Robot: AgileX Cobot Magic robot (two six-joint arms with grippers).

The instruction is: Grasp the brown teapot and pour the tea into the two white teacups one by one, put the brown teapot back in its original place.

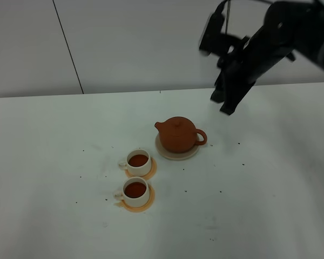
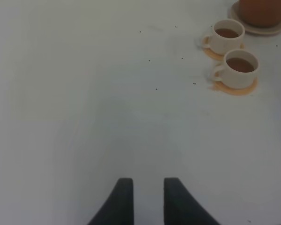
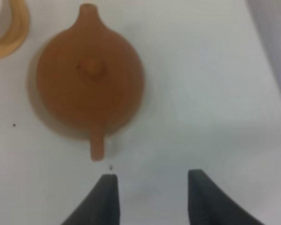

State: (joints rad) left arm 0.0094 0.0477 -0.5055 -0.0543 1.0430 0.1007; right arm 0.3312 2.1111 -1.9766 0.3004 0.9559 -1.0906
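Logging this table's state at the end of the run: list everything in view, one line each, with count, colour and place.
teapot: one, reddish-brown, lid on, sitting on the trivet, spout towards the left of the exterior view.
trivet: one, cream, mid-table under the teapot.
teacups: two, white, holding dark reddish tea, each on a coaster, front-left of the teapot.
coasters: two, orange, under the cups.
table: one, white, dotted with dark specks.
right gripper: one, black, open, empty, raised above and behind the teapot.
left gripper: one, black, empty, jaws slightly apart, over bare table.
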